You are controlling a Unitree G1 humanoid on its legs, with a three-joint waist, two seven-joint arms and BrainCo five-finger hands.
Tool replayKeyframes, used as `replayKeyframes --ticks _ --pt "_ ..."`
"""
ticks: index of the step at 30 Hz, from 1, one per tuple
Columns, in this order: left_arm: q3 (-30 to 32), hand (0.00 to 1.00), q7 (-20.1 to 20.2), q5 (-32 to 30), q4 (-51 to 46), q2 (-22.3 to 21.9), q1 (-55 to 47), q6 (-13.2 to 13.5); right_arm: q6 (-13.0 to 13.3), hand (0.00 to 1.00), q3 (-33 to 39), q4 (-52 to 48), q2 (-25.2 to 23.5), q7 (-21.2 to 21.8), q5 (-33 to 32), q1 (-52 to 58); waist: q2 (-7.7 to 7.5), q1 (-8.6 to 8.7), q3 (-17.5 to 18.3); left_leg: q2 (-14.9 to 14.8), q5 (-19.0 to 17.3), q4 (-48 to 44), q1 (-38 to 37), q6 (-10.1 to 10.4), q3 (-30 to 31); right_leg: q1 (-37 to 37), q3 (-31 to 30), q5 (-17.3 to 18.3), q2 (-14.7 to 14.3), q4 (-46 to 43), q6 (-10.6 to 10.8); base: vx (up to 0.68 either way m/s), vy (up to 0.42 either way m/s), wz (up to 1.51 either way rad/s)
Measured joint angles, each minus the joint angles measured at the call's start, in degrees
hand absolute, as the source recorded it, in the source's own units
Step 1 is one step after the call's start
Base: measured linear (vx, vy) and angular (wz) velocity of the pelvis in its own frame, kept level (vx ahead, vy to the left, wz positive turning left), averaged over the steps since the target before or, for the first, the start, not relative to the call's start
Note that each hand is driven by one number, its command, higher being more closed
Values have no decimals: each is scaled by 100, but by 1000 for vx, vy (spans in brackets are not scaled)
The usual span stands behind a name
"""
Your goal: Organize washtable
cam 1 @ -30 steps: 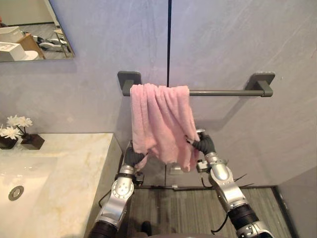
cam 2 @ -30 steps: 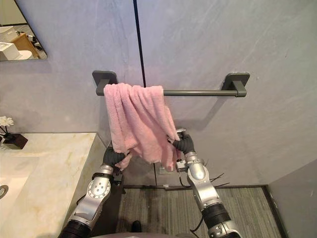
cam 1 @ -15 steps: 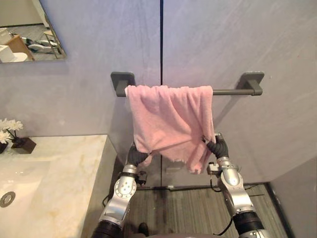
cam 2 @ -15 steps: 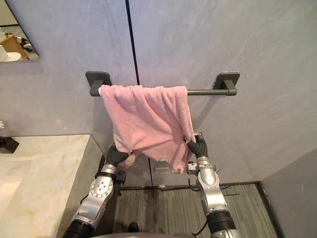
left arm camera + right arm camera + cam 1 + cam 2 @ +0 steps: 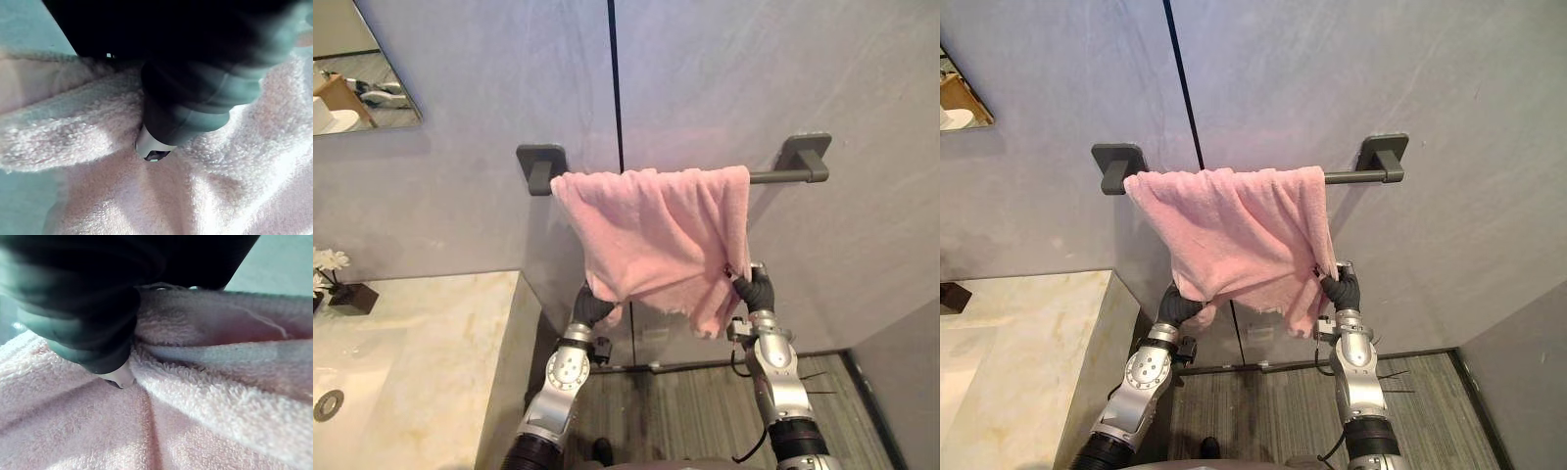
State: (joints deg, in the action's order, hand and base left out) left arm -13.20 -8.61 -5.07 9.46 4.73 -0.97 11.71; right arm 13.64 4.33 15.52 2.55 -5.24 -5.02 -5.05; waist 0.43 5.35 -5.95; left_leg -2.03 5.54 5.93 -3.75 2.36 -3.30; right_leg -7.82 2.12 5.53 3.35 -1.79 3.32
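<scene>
**Towel over the bar, both hands at its lower edge**

In the middle of the frame a pink towel (image 5: 656, 230) hangs over the dark towel bar (image 5: 781, 176) fixed to the grey wall (image 5: 754, 78). It covers the left and middle of the bar and leaves a short bare stretch at the right bracket. The cloth lies fairly wide along the top, but it narrows and wrinkles downward, and its bottom edge is uneven, dipping lowest toward the right.

The left hand (image 5: 591, 305) is at the towel's lower left corner and the right hand (image 5: 759, 291) at its lower right. In each wrist view the dark cover sits tight against the terry, and creases run into the hand, with a fold tucked under it. I read that as both hands closed on the towel's edge, though most of the fingers are buried in cloth.

At lower left, the marble tabletop (image 5: 431, 362) carries a sink (image 5: 328, 404) and a small pot of white flowers (image 5: 333, 284) at the frame's left edge. A mirror (image 5: 362, 78) cuts into the upper left corner.

My judgement is that the hanging itself is done and this is the tidying stage. What seems left is to draw the lower corners apart and down so the towel falls flat and level, then let go. The visible part of the tabletop looks orderly.
</scene>
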Motion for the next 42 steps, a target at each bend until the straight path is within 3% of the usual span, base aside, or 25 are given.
replayKeyframes --ticks 13,22,23,24,25,31,35,38,42 --pt "-25 100 106 5 62 -4 89 -1 122 100 271 225 -226 -1 60 -136 84 95 -84 -1 -44 0 -49 -1 -98 -17 -88 0 6 17 0 -5 -11 -3" --pt "32 100 101 217 716 -5 90 67 138 100 272 842 -382 -2 239 -427 75 165 -96 10 -61 3 -117 0 -132 -104 -77 0 19 73 2 -9 -5 0" --pt "174 100 101 221 833 -15 98 81 124 0 274 1145 -429 -2 290 -508 40 167 -118 19 -68 4 -163 -4 -150 -169 -76 -3 33 106 7 -21 -32 -1" --pt "271 100 100 222 854 -17 99 81 118 0 274 1271 -430 -2 299 -503 10 164 -143 19 -86 5 -211 5 -157 -224 -77 -3 34 128 8 -24 -37 -2" --pt "299 0 93 224 858 -17 99 81 114 0 288 1313 -431 -2 306 -496 -1 164 -147 21 -110 5 -212 31 -163 -230 -79 -3 37 147 8 0 0 0" --pt "531 0 70 238 926 -84 73 67 79 0 433 1461 -427 -21 314 -460 -18 160 -160 32 -131 5 -212 7 -165 -249 -93 -2 50 184 9 0 0 0" --pt "740 0 -50 620 1029 -165 -35 12 -130 0 460 1463 -412 -203 329 -370 -42 135 -186 38 -151 4 -240 12 -166 -298 -62 0 55 210 8 13 -25 2" --pt "769 0 -58 733 1233 -195 -87 -27 -405 0 527 1606 -360 -319 326 -119 -47 -4 -196 36 -151 4 -246 13 -162 -344 -46 1 53 213 7 4 -23 2" --pt "889 0 -96 908 1364 -194 -301 -141 -700 0 633 1802 -342 -482 276 368 -38 16 -288 29 -151 4 -295 13 -145 -394 -43 6 60 207 13 -15 -23 1"
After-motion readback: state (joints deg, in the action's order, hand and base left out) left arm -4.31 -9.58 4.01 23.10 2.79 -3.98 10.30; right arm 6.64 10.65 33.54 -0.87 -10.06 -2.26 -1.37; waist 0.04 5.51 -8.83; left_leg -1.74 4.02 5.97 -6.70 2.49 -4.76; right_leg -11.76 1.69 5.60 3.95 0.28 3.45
